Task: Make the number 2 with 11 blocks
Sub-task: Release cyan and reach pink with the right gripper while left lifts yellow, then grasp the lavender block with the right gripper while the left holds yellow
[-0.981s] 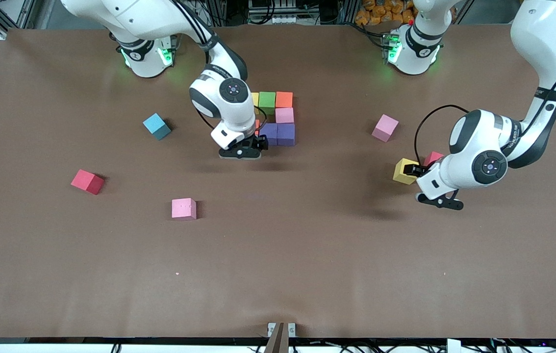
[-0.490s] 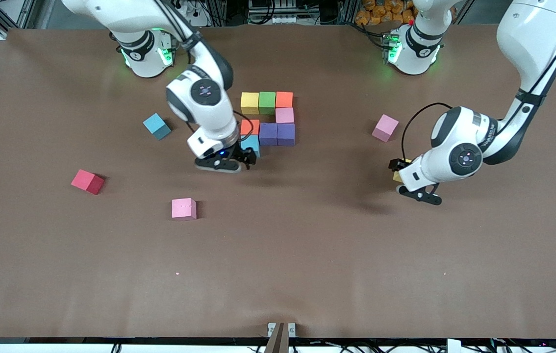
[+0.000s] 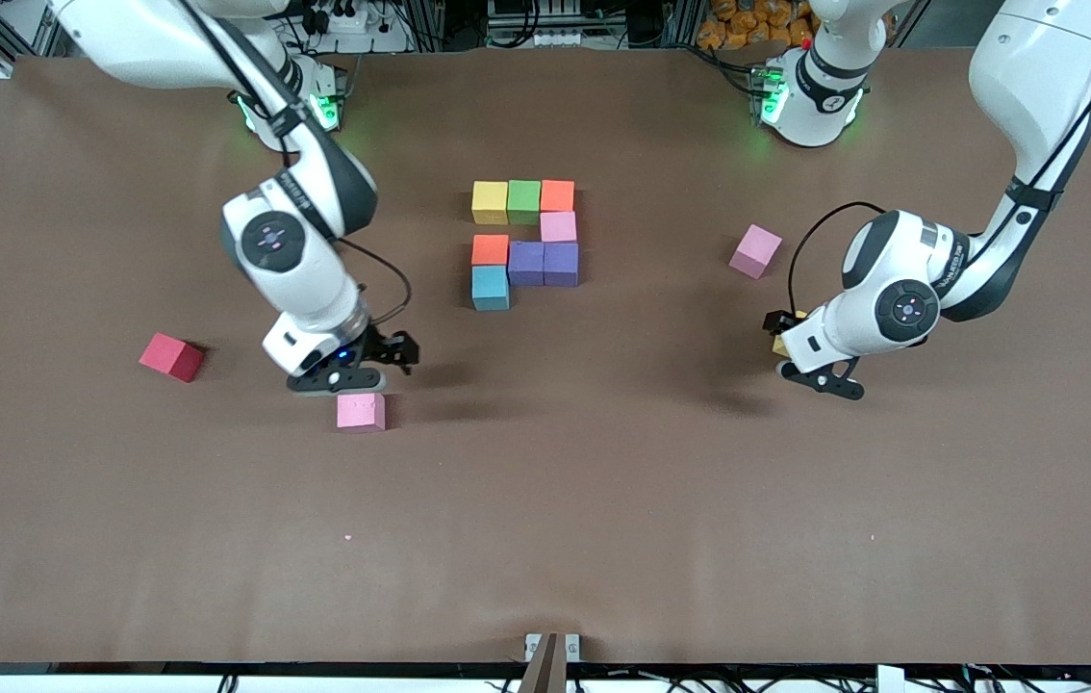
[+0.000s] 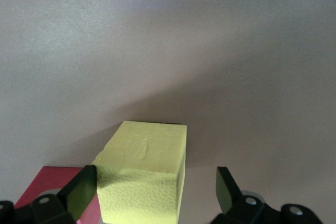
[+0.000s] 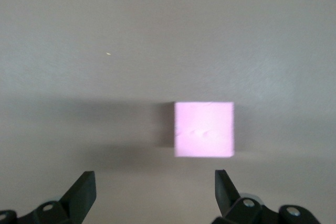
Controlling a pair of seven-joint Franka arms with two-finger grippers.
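- front view: since a second ago the right gripper (image 3: 382, 361) has left the number 2 (image 3: 525, 243) and now hangs spread and empty above a pink block (image 3: 360, 411); eight cubes of the digit lie mid-table.
- left gripper (image 3: 780, 332) is low at a yellow block (image 3: 780, 344).
- left wrist view: fingers (image 4: 82, 191) open, flanking the yellow block (image 4: 144, 174).
- right wrist view: pink block (image 5: 204, 129) just ahead of parted fingers (image 5: 84, 193).

Pink block (image 5: 204, 129), yellow block (image 4: 144, 173), red block (image 3: 171, 356), purple blocks (image 3: 544, 263), brown table (image 3: 603, 481)
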